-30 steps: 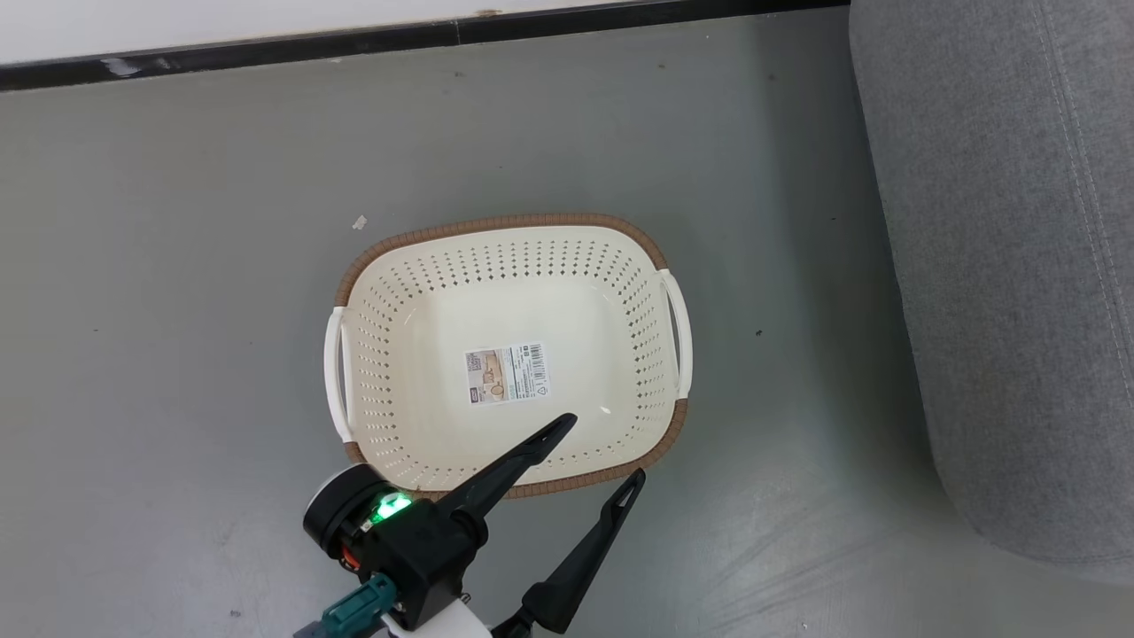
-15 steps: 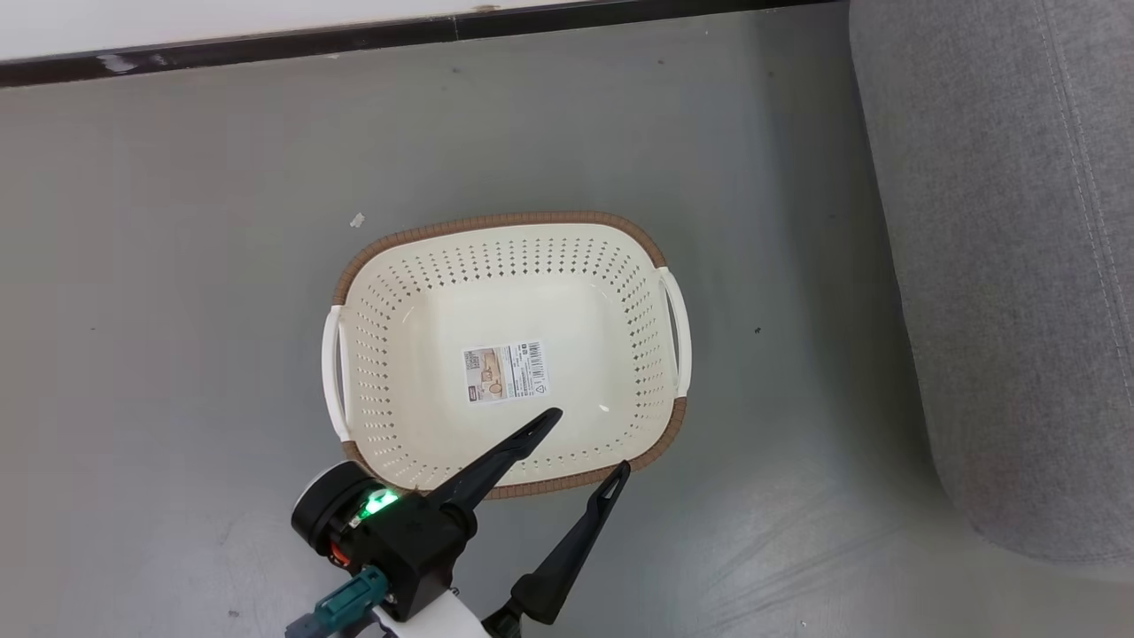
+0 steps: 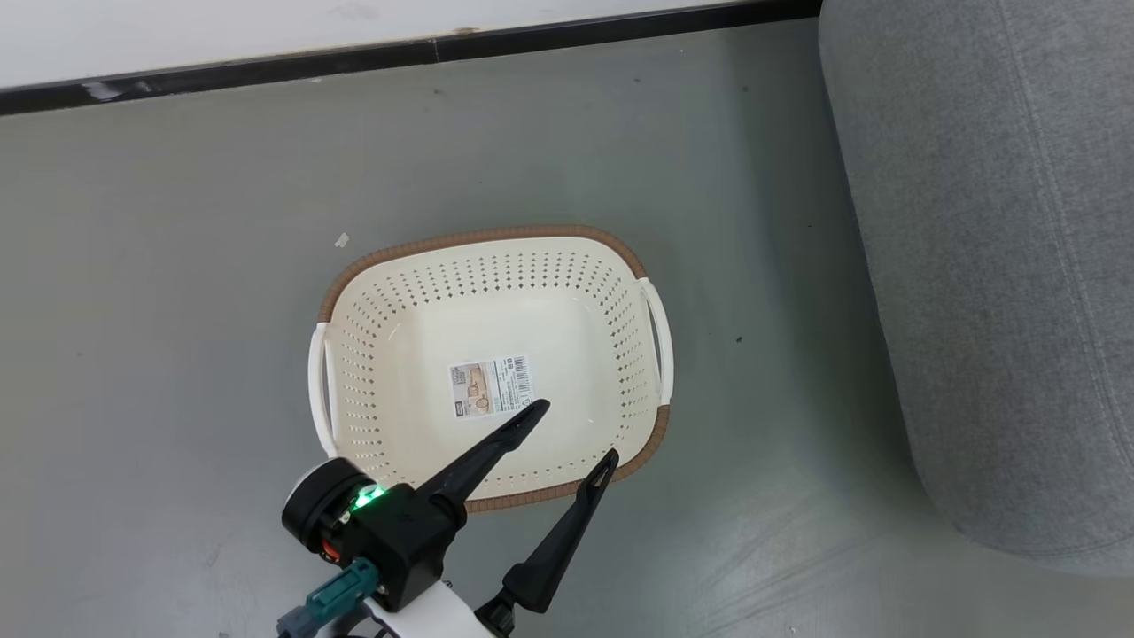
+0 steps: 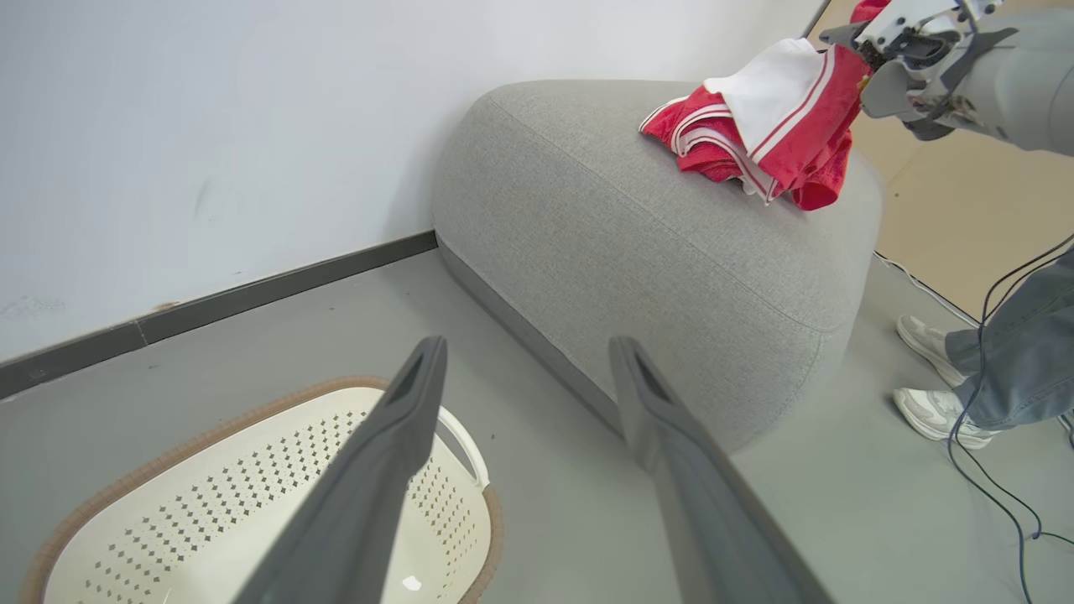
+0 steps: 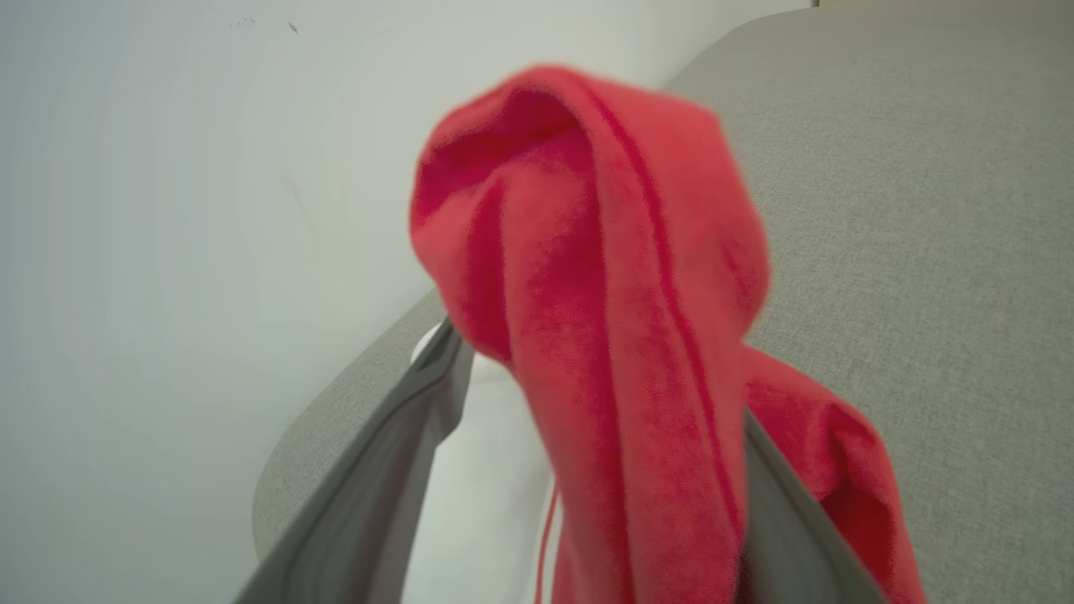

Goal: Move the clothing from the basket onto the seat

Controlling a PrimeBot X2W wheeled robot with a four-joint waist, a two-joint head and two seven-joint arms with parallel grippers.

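The red and white clothing (image 4: 755, 126) lies bunched on top of the grey seat (image 4: 638, 235). My right gripper (image 4: 860, 50) hangs right at the pile's upper edge. In the right wrist view that gripper (image 5: 596, 369) is open, its fingers (image 5: 436, 369) spread wide, and a red fold of the clothing (image 5: 604, 277) hangs between them and over the right one. The cream basket (image 3: 478, 237) stands on the floor with just a paper label inside. My left gripper (image 3: 574, 434) is open over its near rim, holding nothing, and the seat (image 3: 1001, 266) is on the right.
A white wall with a dark skirting board (image 3: 354, 58) runs behind the basket. A person's feet in pale shoes (image 4: 931, 411) stand beside the seat, with black cables (image 4: 998, 470) trailing on the grey floor (image 3: 159, 310).
The head view has shifted a little, moving the basket slightly left and down in the picture. My left gripper stays open over the basket's near rim and has moved slightly farther in.
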